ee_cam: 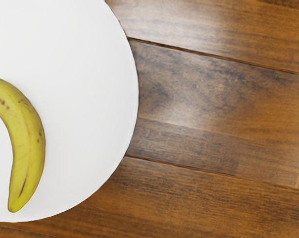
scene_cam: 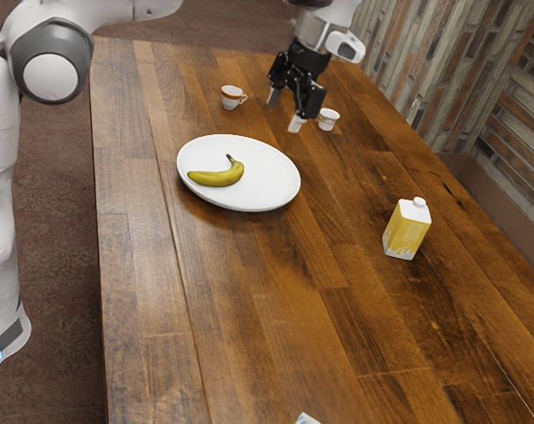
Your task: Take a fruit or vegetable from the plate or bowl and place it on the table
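Exterior view, upper middle: the gripper (scene_cam: 286, 109) hangs empty, fingers spread, while the banana (scene_cam: 217, 177) (curved, its length running roughly left to right) lies down-left of it, left of centre, on the plate (scene_cam: 271, 174).

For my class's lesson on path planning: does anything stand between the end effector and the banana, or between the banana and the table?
Nothing visible stands between the open end effector and the banana, which lies uncovered. Toward the table, only the plate's rim has to be cleared; the cups and carton stand off the plate.
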You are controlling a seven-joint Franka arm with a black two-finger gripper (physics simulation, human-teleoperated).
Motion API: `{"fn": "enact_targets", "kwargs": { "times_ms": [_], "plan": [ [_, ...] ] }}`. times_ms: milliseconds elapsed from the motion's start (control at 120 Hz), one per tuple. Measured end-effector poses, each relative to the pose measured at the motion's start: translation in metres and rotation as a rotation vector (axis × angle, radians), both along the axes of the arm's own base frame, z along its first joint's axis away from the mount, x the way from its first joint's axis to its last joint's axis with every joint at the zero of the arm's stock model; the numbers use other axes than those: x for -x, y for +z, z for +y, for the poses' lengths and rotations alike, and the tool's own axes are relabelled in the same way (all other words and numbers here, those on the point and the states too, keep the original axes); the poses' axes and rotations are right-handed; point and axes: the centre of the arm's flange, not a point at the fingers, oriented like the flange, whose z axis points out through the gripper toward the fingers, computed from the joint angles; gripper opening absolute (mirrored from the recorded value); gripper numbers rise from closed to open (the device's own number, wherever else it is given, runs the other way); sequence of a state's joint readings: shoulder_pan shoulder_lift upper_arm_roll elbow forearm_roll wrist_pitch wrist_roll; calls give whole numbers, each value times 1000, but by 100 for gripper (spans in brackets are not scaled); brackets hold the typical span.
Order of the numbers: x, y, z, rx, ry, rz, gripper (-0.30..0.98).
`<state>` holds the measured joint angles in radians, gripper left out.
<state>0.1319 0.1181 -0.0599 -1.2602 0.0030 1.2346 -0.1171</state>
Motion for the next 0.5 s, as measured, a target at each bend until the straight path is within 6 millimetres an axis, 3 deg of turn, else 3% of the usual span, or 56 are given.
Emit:
{"fn": "enact_targets", "kwargs": {
  "times_ms": [367, 458, 483, 500],
  "plan": [
    [-16, 6, 3, 8, -114, -116, 69],
    [-19, 4, 13, 24, -106, -121, 69],
    [-16, 14, 15, 24, -103, -139, 69],
    [-6, 47, 15, 14, -102, -204, 69]
  ]
}}
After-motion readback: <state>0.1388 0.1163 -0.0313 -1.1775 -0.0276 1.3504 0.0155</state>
